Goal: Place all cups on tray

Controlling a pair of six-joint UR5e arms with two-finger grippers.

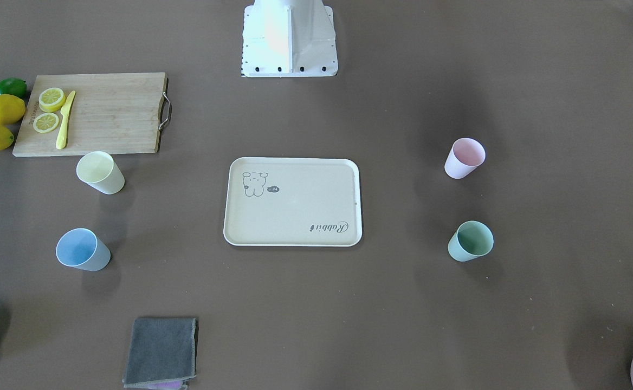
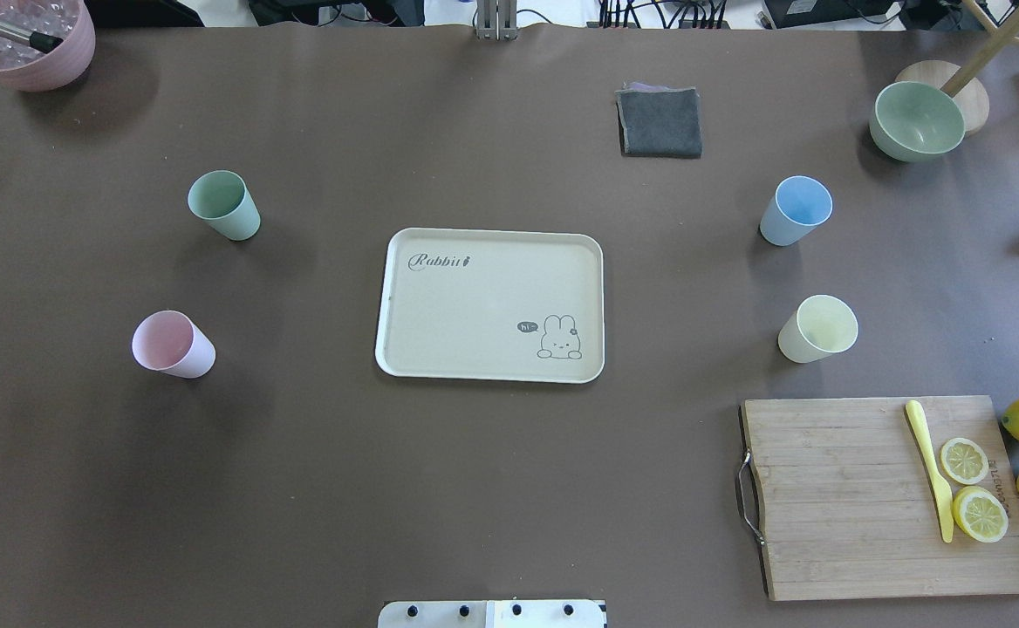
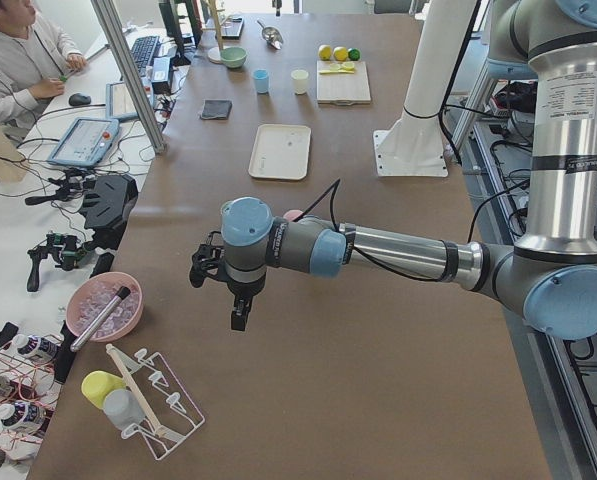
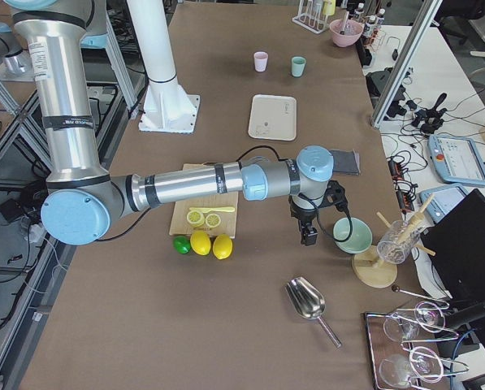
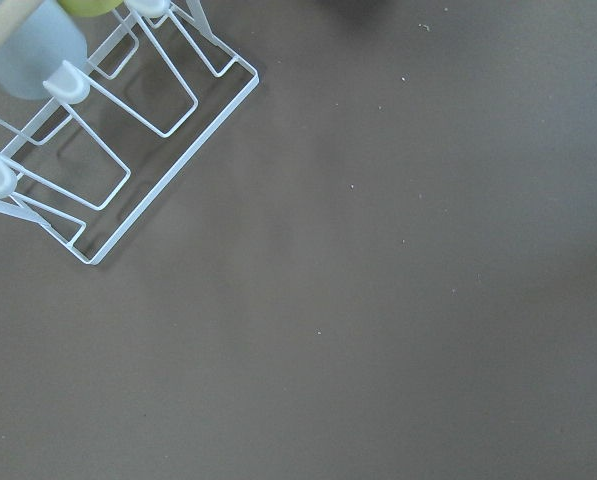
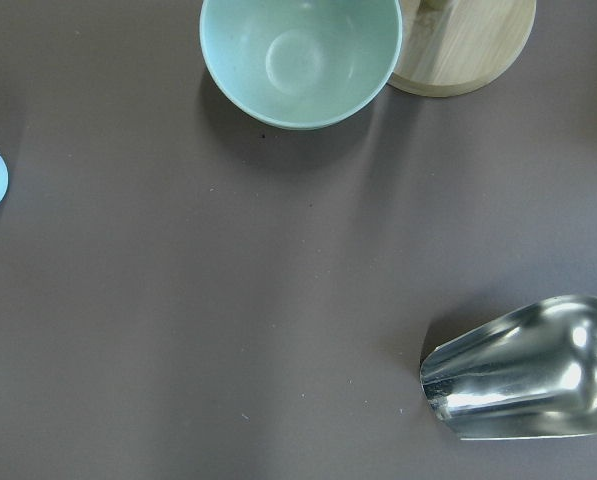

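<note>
The cream tray lies flat at the table's middle with nothing on it; it also shows in the front view. Four cups stand upright on the table around it. The green cup and pink cup are on my left. The blue cup and pale yellow cup are on my right. My left gripper hangs above bare table far left of the cups. My right gripper hangs far right, near a green bowl. I cannot tell whether either is open or shut.
A wooden cutting board with lemon slices and a yellow knife lies front right, whole lemons beside it. A green bowl, grey cloth, pink bowl, metal scoop and white wire rack sit around the edges.
</note>
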